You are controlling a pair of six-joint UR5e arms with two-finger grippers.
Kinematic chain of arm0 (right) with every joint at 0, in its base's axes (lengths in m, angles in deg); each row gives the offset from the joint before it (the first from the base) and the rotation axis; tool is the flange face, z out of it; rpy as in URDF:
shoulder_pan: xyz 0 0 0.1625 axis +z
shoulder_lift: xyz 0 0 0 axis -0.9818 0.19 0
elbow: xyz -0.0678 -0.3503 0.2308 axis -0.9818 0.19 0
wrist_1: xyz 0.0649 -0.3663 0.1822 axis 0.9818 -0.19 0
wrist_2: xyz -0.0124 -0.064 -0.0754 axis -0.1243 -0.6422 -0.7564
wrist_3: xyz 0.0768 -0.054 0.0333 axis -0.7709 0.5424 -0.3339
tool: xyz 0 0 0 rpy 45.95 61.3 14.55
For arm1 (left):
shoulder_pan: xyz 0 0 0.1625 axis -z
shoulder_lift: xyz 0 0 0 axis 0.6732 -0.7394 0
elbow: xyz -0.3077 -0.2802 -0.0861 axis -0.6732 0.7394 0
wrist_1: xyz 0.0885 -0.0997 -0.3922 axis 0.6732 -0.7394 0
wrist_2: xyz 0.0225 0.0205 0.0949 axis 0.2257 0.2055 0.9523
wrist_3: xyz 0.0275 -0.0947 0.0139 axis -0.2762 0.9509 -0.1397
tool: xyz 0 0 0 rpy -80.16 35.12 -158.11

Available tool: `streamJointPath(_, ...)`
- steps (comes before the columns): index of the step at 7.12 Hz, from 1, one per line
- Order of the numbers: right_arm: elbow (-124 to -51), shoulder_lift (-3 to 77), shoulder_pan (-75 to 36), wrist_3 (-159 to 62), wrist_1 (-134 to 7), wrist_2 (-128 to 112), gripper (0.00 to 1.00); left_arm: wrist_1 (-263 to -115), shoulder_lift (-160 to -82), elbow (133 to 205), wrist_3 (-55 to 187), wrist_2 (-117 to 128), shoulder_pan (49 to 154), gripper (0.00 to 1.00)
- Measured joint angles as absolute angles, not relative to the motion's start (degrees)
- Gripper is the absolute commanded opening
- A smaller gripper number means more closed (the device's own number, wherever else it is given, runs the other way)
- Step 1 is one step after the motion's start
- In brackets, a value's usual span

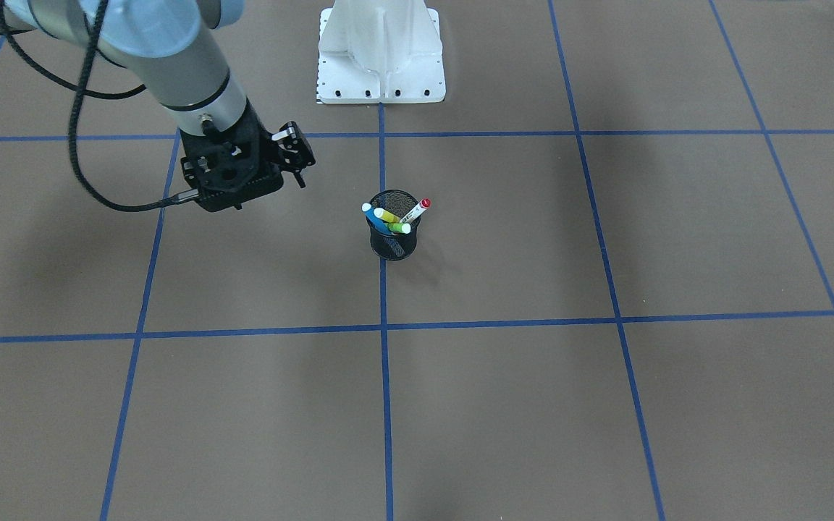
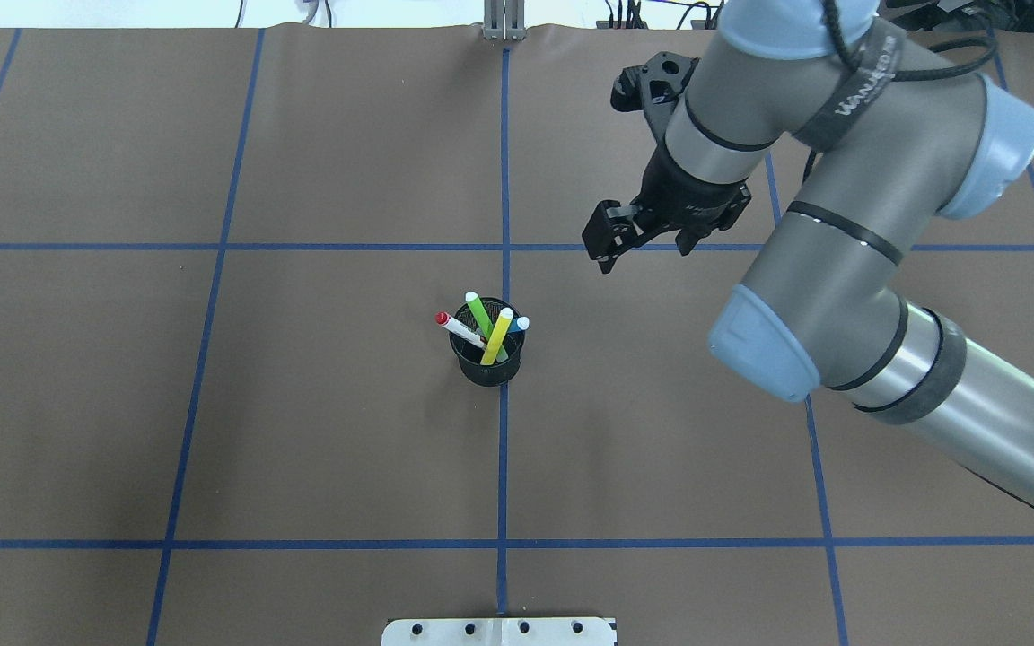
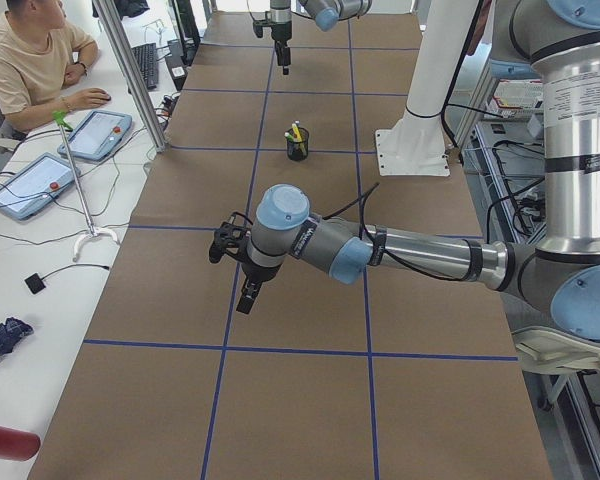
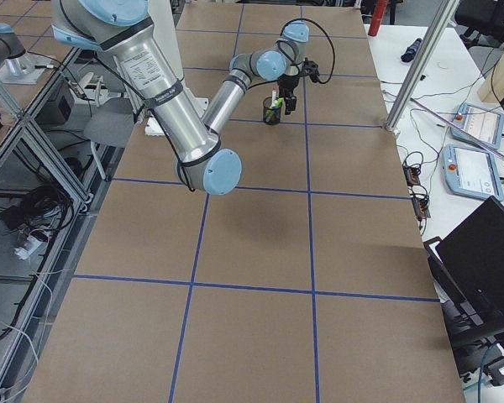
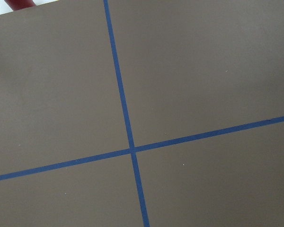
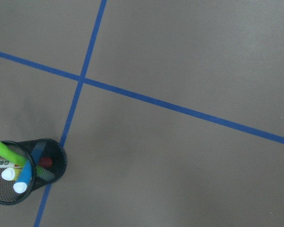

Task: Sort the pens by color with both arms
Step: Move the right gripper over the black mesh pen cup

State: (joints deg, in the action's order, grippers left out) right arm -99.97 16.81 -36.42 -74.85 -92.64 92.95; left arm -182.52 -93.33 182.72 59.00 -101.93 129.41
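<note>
Four pens stand together in a black mesh cup [image 2: 487, 363] at the table's middle: a blue highlighter [image 2: 520, 324], a light green one [image 2: 479, 314], a yellow one [image 2: 499, 334] and a white red-capped marker [image 2: 454, 327]. They also show in the front view [image 1: 417, 210] and at the lower left of the right wrist view [image 6: 4, 151]. My right gripper [image 2: 609, 240] hovers beyond and to the right of the cup, apart from it, open and empty. My left gripper [image 3: 246, 298] hangs over bare table far to the left; I cannot tell whether it is open or shut.
Blue tape lines [image 2: 503, 449] divide the brown table into squares. The white pedestal base [image 1: 381, 65] stands at the robot's edge. An operator [image 3: 30, 50] sits at a side desk with tablets [image 3: 95, 133].
</note>
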Motion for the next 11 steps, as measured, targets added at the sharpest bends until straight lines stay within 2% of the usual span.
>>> streamJointPath(3,-91.3,9.6,-41.5,-79.7,-93.9,91.2,0.62,-182.6,-93.3,182.2,58.7,-101.8,129.5,1.00)
streamJointPath(6,-82.8,4.0,-42.6,-81.2,-93.6,90.7,0.62,-182.6,-93.3,182.2,58.7,-101.8,129.5,1.00)
streamJointPath(11,-79.4,3.7,-42.8,-80.2,-91.1,87.9,0.62,-182.8,-93.3,182.2,58.7,-101.8,129.5,1.00)
